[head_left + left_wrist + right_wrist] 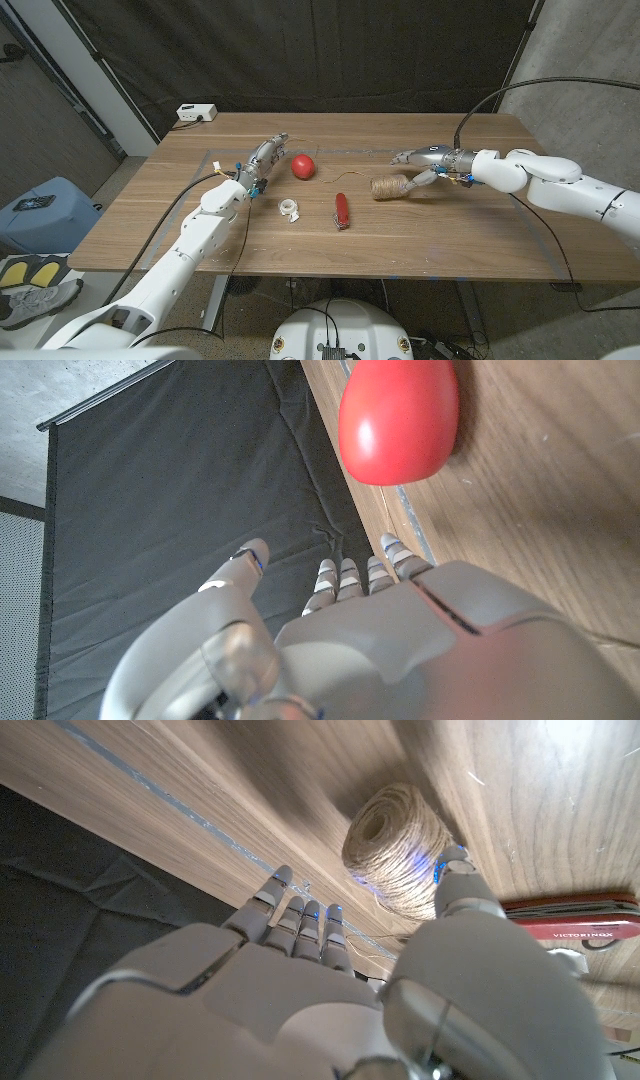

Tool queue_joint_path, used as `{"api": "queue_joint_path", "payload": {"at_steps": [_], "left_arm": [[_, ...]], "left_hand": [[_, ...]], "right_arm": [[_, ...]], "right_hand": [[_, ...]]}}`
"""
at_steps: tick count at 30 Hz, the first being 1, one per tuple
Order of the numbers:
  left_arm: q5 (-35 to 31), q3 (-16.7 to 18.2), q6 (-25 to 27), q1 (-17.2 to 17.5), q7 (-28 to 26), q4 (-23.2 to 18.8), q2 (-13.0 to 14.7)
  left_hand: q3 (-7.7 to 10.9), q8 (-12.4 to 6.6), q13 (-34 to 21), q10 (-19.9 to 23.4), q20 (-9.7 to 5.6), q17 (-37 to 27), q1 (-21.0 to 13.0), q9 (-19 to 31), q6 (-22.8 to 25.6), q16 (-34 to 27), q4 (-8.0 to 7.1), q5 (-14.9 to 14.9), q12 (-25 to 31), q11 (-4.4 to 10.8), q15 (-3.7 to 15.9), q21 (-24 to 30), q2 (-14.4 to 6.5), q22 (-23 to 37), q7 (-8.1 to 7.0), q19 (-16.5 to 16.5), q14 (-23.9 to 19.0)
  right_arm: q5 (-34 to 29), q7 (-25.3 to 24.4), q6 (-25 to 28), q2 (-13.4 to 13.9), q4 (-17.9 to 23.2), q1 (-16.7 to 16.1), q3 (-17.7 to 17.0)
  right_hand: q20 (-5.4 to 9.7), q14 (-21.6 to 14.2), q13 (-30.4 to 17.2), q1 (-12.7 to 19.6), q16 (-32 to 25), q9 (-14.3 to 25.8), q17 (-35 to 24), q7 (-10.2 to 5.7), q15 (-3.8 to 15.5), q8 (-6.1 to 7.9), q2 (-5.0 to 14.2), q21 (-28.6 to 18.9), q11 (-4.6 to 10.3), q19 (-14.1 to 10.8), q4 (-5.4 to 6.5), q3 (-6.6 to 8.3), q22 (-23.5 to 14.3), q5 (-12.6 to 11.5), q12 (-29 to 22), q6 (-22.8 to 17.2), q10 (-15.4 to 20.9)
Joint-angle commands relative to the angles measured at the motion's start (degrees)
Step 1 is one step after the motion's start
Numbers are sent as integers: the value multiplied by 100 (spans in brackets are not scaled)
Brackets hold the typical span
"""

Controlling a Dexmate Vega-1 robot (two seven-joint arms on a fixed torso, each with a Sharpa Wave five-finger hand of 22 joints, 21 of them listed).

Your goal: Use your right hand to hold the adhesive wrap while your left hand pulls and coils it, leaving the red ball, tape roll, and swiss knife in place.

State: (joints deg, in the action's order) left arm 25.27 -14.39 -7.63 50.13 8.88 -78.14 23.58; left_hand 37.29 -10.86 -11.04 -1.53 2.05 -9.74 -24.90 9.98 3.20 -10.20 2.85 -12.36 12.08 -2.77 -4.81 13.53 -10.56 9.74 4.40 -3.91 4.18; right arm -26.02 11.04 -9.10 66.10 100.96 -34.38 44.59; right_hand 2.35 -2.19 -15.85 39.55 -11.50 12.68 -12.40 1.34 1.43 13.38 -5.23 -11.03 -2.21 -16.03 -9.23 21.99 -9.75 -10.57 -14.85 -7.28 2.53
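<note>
On the wooden table [480, 240] the right hand [420, 163] hovers open just beside the twine-like wrap [390, 187] — nearer than the open left hand [262, 158], well apart by the red ball [303, 166].

The head camera looks down over the whole desk [420, 240], while each wrist camera peers close along its own robot hand (both turned), sharing the red ball [303, 165] on the left and the twine spool [397, 842] on the right.
</note>
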Motion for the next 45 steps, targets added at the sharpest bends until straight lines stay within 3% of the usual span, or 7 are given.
{"api": "queue_joint_path", "payload": {"at_steps": [1, 20, 45], "left_arm": [[69, 24, -50, 40, 45, 84, -61], [165, 78, -187, -43, 182, 375, -141], [221, 119, -223, -134, 294, 607, -170]], "left_hand": [[20, -33, -27, 40, 1, -14, -82, 30, 68, -41, 41, -32, 31, -12, -31, -39, 0, 32, 15, -45, -62], [13, -42, -29, 76, 17, -17, -103, 35, 168, -45, 64, -45, 40, -22, -46, -62, -17, 35, 34, -71, -97], [0, -27, -32, 96, 21, -22, -119, 41, 223, -46, 70, -56, 41, -45, -56, -87, -31, 38, 49, -102, -120]], "right_arm": [[-99, 184, 507, -18, 313, -73, 68], [-349, 432, 1004, -274, 499, 24, 273], [-738, 441, 1479, -260, 820, -41, 417]], "right_hand": [[-22, -55, -24, 92, -34, 24, -14, -7, -19, 41, -12, -25, -4, -54, -10, 52, -22, 6, -41, -65, 80], [-23, -259, -165, 314, -72, 69, -16, -4, -10, 120, -9, -60, 21, -187, -52, 182, -24, 8, -305, -341, 401], [-94, -651, -385, 474, -147, 125, -75, -92, 55, 276, -98, -88, 66, -383, -28, 320, -29, 4, -839, -888, 1195]]}}
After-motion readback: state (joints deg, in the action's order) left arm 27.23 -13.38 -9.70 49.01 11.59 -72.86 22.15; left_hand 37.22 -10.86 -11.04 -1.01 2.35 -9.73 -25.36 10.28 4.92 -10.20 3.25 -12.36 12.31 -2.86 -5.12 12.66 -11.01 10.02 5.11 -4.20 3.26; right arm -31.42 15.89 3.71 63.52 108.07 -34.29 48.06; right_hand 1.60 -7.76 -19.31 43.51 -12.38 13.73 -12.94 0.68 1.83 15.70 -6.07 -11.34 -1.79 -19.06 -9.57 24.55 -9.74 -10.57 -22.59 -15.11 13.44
